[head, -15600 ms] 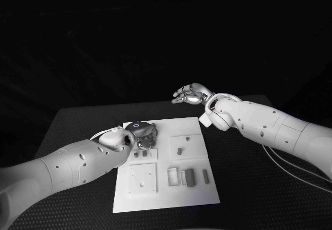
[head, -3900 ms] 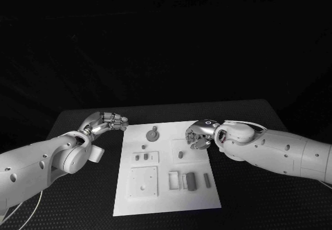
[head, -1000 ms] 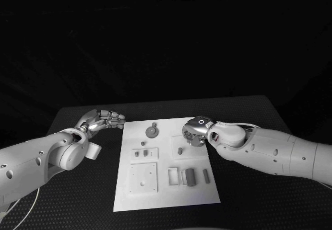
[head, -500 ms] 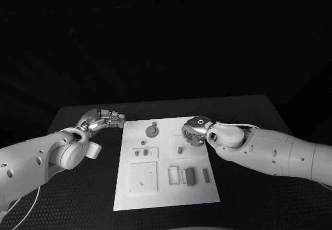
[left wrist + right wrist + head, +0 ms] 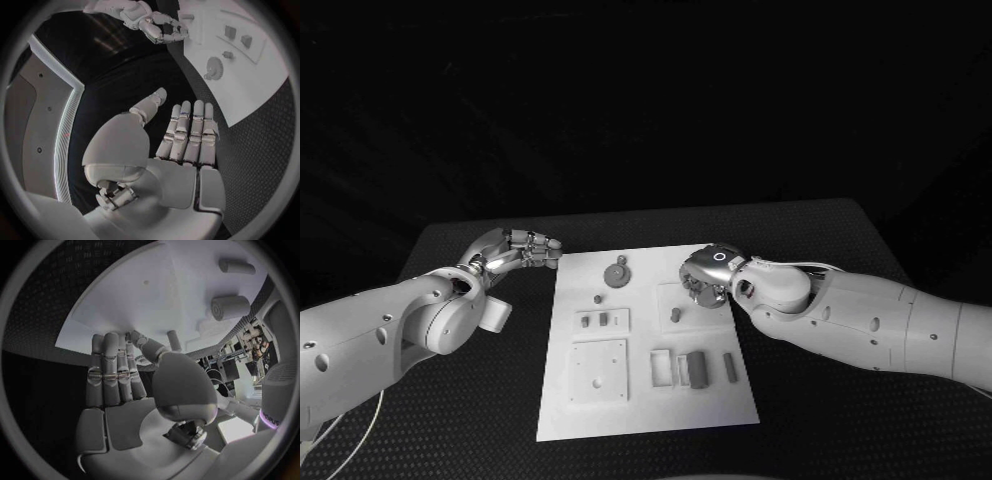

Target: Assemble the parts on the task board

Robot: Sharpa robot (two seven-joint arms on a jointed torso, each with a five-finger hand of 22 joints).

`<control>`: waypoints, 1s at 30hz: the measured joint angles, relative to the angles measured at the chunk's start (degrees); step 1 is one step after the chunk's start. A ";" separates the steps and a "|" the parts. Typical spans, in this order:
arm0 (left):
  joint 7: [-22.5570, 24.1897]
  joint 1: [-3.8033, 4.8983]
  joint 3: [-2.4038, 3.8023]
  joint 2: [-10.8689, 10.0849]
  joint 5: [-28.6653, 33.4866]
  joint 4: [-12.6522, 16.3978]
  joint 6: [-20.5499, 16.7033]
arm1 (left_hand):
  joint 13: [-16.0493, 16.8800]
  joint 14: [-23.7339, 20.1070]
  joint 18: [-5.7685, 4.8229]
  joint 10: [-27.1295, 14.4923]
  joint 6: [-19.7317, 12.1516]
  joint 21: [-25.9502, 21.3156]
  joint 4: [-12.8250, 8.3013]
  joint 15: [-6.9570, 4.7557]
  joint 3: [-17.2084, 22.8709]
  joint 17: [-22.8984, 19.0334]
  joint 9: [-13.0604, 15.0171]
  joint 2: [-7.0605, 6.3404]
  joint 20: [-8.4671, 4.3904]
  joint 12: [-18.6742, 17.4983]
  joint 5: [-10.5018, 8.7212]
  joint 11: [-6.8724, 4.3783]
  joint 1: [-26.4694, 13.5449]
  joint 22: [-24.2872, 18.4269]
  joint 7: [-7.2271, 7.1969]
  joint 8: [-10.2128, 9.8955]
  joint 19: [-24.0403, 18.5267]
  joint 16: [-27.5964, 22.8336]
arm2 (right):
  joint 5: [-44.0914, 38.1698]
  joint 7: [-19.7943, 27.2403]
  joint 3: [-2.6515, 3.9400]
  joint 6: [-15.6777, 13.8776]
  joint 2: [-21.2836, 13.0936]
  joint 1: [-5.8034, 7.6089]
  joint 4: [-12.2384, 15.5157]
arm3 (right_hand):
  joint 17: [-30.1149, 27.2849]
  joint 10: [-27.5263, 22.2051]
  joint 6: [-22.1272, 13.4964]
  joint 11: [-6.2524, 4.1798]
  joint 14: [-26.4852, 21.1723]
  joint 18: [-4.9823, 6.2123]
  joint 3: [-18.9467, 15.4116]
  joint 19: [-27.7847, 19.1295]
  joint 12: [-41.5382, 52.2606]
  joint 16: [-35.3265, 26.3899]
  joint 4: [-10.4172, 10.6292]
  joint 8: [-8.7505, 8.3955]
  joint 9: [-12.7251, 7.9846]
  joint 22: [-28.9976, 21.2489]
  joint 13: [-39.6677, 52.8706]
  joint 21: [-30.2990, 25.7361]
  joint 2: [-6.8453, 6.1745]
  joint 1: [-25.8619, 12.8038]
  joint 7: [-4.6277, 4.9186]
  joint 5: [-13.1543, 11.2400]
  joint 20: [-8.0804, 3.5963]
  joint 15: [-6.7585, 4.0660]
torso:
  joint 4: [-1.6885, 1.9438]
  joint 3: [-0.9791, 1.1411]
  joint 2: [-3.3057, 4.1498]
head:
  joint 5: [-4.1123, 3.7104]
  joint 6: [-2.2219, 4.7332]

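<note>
The silver right hand (image 5: 705,277) hovers over the white task board (image 5: 646,405), fingers curled, apparently holding something; the left hand (image 5: 516,250), beside the board, holds nothing, fingers straight.

Both arms: smooth white shells, rounded segments, small dark screw holes along the forearms. Left hand (image 5: 516,249) and right hand (image 5: 704,277): silver metal, segmented fingers (image 5: 187,131), pale palm plates. Right hand carries a small glowing ring mark on its back. Thin pale cable loops off each arm near the wrist and elbow.
</note>
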 measured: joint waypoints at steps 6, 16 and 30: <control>-0.04 -0.05 0.00 0.01 0.00 -0.08 0.01 | -0.05 0.00 0.00 0.00 0.00 0.00 0.00 0.00 0.00 0.04 -0.05 0.00 0.00 0.00 0.00 0.00 0.00 -0.05 0.00 0.00 0.00 0.00 | -0.23 -0.70 0.23 -0.42 -0.61 -0.32 0.84 | 0.09 0.30 0.21 0.10 0.27 -0.03 0.00 0.58 0.00 0.28 0.00 0.01 0.00 0.27 0.03 0.23 0.00 0.00 0.00 0.00 -0.20 -0.34 | 0.00 -0.01 0.00 | 0.04 0.07; -0.04 -0.07 -0.01 0.01 0.00 -0.30 0.02 | -0.05 0.21 0.00 0.00 0.00 0.00 0.00 0.21 0.00 0.06 -0.05 0.00 0.00 0.00 0.00 0.00 0.00 -0.11 0.00 0.00 0.00 0.00 | -0.25 -0.86 0.89 -0.03 -1.10 -0.60 1.78 | 0.15 0.44 0.68 0.00 0.19 -0.02 -0.01 0.58 0.01 0.28 0.00 0.36 0.01 0.26 0.17 0.23 0.00 0.00 -0.23 -0.01 -0.20 -0.42 | -0.03 0.00 -0.01 | 0.09 0.25; -0.09 -0.10 -0.01 0.06 0.00 -0.42 0.02 | -0.13 0.21 0.00 0.00 -0.21 0.00 0.00 0.21 0.00 0.18 -0.13 0.00 0.00 0.00 0.00 0.00 0.00 -0.28 0.21 0.00 0.00 -0.22 | 1.02 -0.69 1.45 0.67 -1.55 0.24 2.73 | 0.20 0.51 0.92 -0.08 0.18 -0.04 -0.01 0.80 0.02 0.31 -0.01 0.60 0.30 0.25 0.17 0.44 -0.01 0.00 -0.41 -0.05 -0.41 -0.42 | 0.01 -0.03 -0.02 | 0.08 0.53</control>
